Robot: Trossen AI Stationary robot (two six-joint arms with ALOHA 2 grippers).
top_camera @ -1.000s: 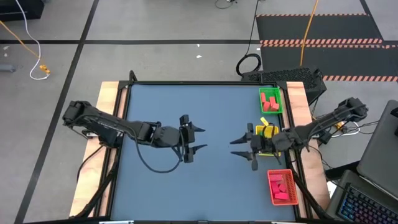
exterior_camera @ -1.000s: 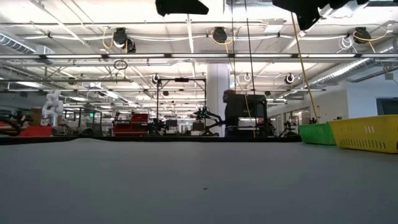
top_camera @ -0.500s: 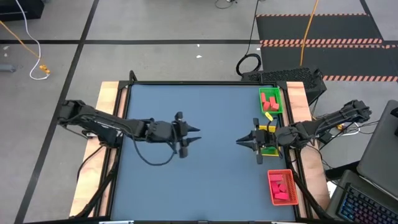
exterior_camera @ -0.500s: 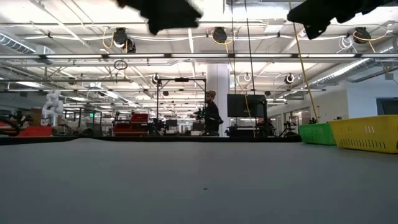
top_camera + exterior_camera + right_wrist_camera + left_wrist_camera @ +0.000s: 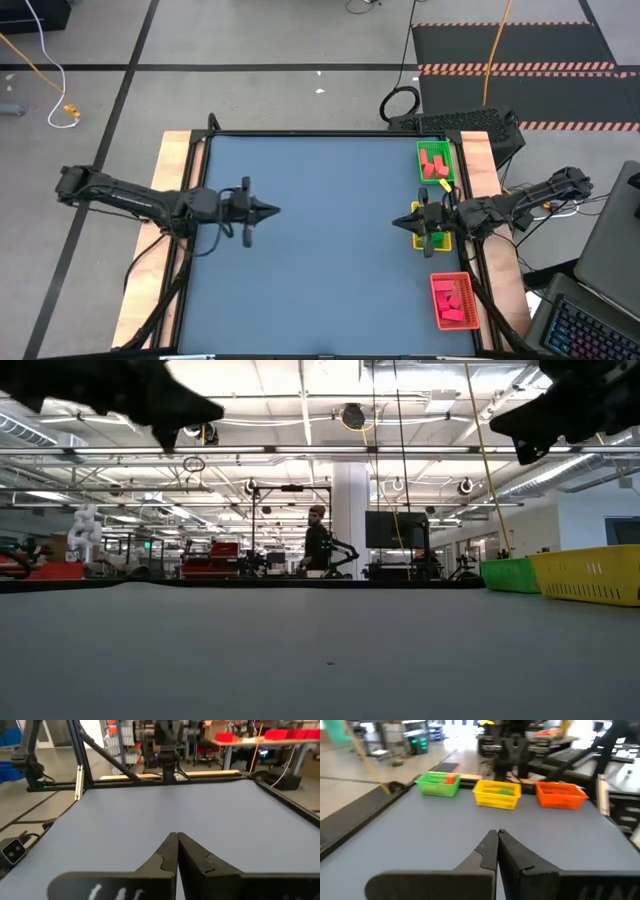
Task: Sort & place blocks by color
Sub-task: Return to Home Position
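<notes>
Over table (image 5: 330,285), L gripper (image 5: 274,210), R gripper (image 5: 396,222) closed

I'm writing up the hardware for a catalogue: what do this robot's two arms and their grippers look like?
The left arm and right arm are slender black jointed links. A dark cable loops beneath the left one. The left gripper and right gripper match: two flat black fingers tapering to points, set on a wide black body.
</notes>
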